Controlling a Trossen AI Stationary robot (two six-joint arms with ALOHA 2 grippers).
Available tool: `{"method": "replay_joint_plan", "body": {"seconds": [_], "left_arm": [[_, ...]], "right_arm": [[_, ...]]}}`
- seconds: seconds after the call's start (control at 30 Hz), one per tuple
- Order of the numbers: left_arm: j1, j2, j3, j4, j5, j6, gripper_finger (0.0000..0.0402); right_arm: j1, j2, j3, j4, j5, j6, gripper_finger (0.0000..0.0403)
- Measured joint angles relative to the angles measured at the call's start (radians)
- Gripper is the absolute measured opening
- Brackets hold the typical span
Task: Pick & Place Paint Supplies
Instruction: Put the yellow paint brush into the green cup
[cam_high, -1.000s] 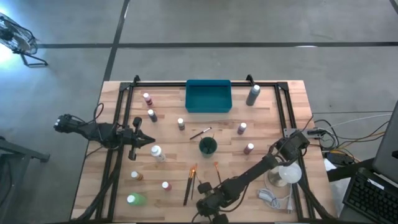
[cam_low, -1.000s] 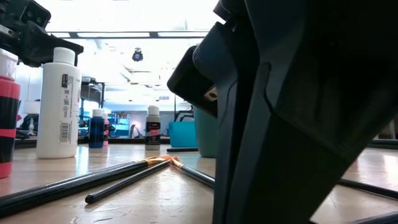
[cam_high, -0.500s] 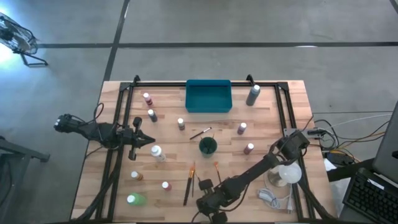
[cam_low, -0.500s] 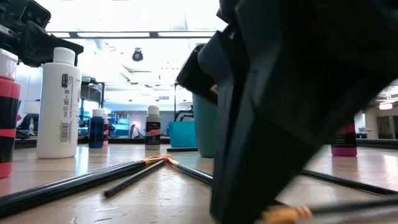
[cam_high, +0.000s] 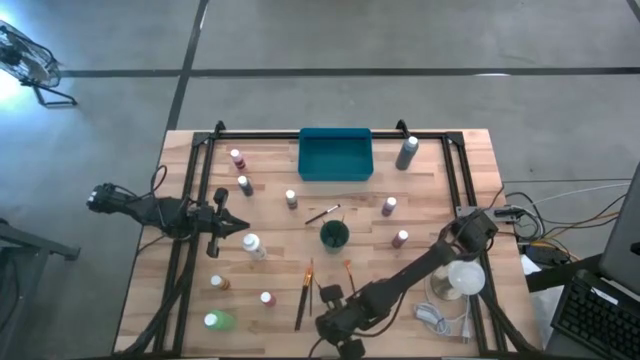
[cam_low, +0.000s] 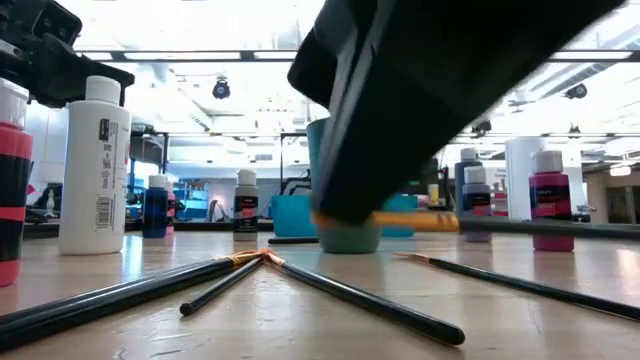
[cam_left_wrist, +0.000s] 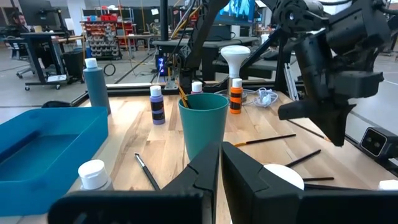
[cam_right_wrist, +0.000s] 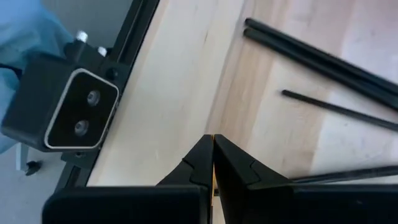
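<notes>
My right gripper (cam_high: 331, 299) hangs over the table's near edge, shut on a thin paintbrush (cam_low: 520, 227) with an orange ferrule. More brushes lie flat on the wood nearby (cam_high: 303, 293) (cam_low: 350, 296). Small white-capped bottles stand around the table, among them a white one (cam_high: 252, 245), a green one (cam_high: 217, 321) and a taller grey one (cam_high: 406, 152). The dark green cup (cam_high: 334, 236) stands mid-table and the teal tray (cam_high: 335, 155) at the far edge. My left gripper (cam_high: 241, 226) waits shut and level at the left, touching nothing. My right gripper pinches the paintbrush between its two fingers, beside the orange ferrule (cam_low: 430, 222). The fingers slant down from the table's right and lie across the brush; its dark handle (cam_right_wrist: 339, 174) runs out sideways from them. The brush hangs level, clear of the table.
The low camera's black block (cam_right_wrist: 65, 112) sits on the frame rail just beyond the near edge, close to my right gripper. A white lamp-shaped object (cam_high: 462, 279) and a coil of cable (cam_high: 436, 318) lie at the near right. Black rails (cam_high: 452, 170) run along both sides.
My right gripper has risen from the table with the paintbrush. The brush lay on the wood by the fingers half a second ago and now hangs level above it. The other brushes have stayed where they were, except a thin one that has shifted a little.
</notes>
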Motion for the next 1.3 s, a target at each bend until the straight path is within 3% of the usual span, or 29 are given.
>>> {"method": "replay_joint_plan", "body": {"seconds": [0.47, 0.93, 1.1, 1.3], "left_arm": [[0.0, 0.0, 0.0, 0.0, 0.0, 0.0, 0.0026], [0.0, 0.0, 0.0, 0.0, 0.0, 0.0, 0.0026], [0.0, 0.001, 0.0, 0.0, 0.0, 0.0, 0.0026], [0.0, 0.002, 0.0, 0.0, 0.0, 0.0, 0.0026]], "right_arm": [[-0.05, -0.105, 0.002, -0.079, 0.052, -0.028, 0.0008], [-0.192, -0.439, -0.002, -0.059, 0.163, -0.198, 0.0008], [-0.241, -0.59, -0.067, 0.136, 0.183, -0.273, 0.0008], [-0.297, -0.803, -0.343, 0.558, 0.116, -0.343, 0.0008]]}}
